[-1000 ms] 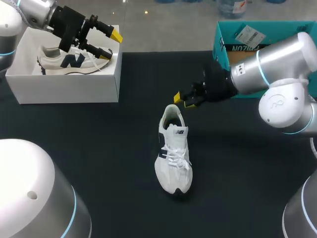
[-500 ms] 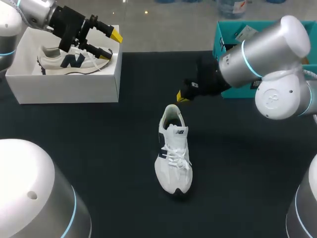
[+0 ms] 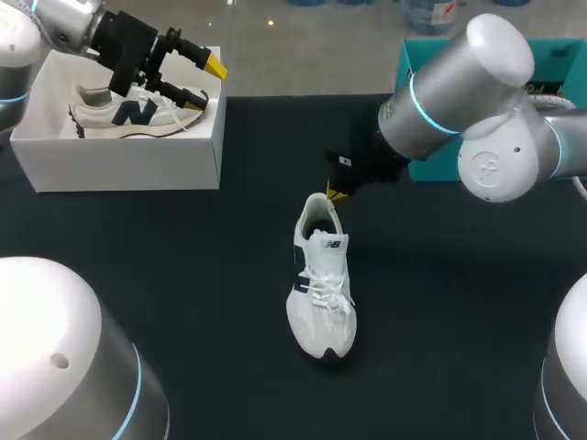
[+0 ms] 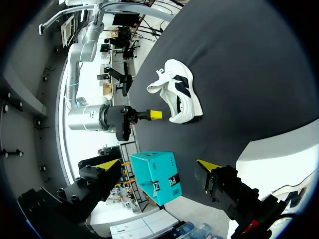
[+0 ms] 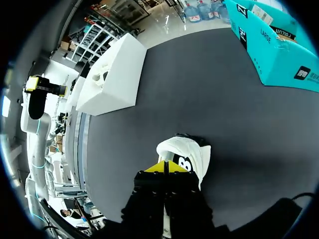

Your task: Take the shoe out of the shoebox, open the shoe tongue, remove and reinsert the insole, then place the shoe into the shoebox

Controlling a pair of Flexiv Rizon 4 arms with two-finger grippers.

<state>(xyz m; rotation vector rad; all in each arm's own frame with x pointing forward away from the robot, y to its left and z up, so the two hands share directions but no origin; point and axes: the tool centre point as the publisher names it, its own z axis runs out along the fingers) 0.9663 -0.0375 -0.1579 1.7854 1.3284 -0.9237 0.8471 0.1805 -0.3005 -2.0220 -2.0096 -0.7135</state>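
A white shoe (image 3: 322,284) with dark side marks lies on the black table, heel toward the back; it also shows in the left wrist view (image 4: 177,93). My right gripper (image 3: 336,193) is shut, its yellow tips pressed together just at the heel rim, with nothing seen between them. In the right wrist view the joined tips (image 5: 167,167) sit right behind the shoe (image 5: 189,152). My left gripper (image 3: 205,81) hangs open over the right end of the white shoebox (image 3: 119,165), which holds a second shoe (image 3: 128,111). Its fingers (image 4: 106,164) stand wide apart, empty.
A teal box (image 3: 431,78) stands at the back right behind my right arm, also in the left wrist view (image 4: 157,177) and the right wrist view (image 5: 279,50). The white shoebox (image 5: 112,74) sits at the far left corner.
My right gripper has shut and turned in place at the shoe's heel, its arm swinging up over the teal box. The left arm and the shoe have not moved.
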